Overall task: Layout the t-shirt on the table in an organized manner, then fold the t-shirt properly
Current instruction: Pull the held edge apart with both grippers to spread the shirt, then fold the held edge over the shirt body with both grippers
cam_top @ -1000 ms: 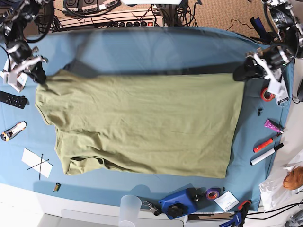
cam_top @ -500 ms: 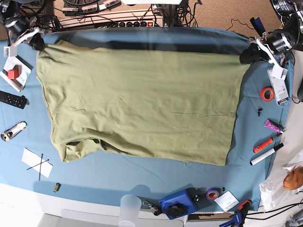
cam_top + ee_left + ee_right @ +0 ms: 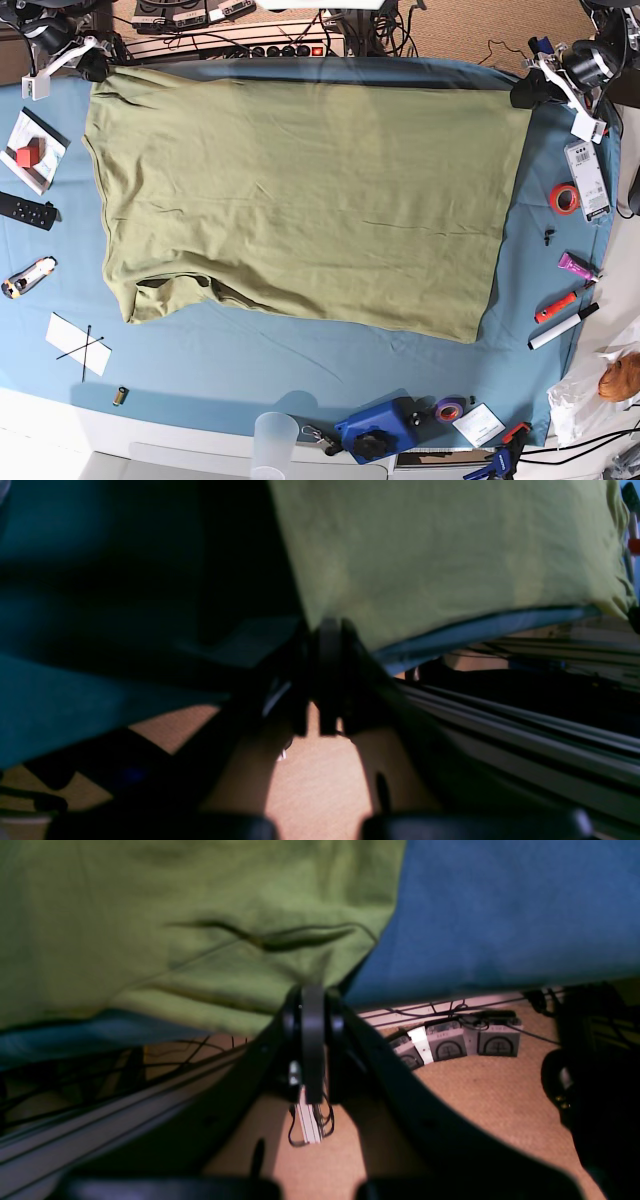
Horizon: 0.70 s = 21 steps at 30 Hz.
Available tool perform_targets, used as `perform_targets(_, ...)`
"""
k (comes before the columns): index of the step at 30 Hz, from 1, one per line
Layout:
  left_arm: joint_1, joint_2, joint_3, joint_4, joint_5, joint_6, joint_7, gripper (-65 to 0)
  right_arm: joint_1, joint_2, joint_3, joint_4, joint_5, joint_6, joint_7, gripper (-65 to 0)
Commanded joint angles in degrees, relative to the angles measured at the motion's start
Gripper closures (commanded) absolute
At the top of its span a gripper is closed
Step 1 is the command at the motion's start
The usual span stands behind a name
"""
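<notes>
The t-shirt (image 3: 300, 200) lies spread across the table (image 3: 330, 375), bunched at 7 o'clock. At 1 o'clock the left gripper (image 3: 528, 92) and at 11 o'clock the right gripper (image 3: 92, 66) apparently pinch its far corners. Smoothing and every fold remain.

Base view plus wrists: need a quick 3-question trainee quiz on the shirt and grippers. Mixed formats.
1. True or false: the t-shirt lies spread over the table with both far corners held.
2. Which gripper holds the far corner on the base view's left side? A) left gripper B) right gripper
3. Fill in: near the base view's right edge, a roll of ____ tape lies on the table.

Key: 1 true; 2 B; 3 red
</notes>
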Motion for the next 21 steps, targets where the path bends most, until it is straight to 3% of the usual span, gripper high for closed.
perform_targets(1,0.33,-0.79,-0.50,0.79,-0.68,-0.02,-1.01,0.0,-0.28,0.83,0.59,0.85,0.72,0.06,1.44,0.0)
perform_targets(12,-3.10,-0.79,-0.50,0.79,-0.68,0.22,-4.44,0.0,2.80,0.96,0.59,0.85,0.46,0.06,4.11,0.0)
perform_targets(21,-11.54,-0.79,-0.48,0.63,5.75,5.18,-4.83,0.0,11.87,1.01,0.48,-0.85,-7.04,0.06,5.42,0.0)
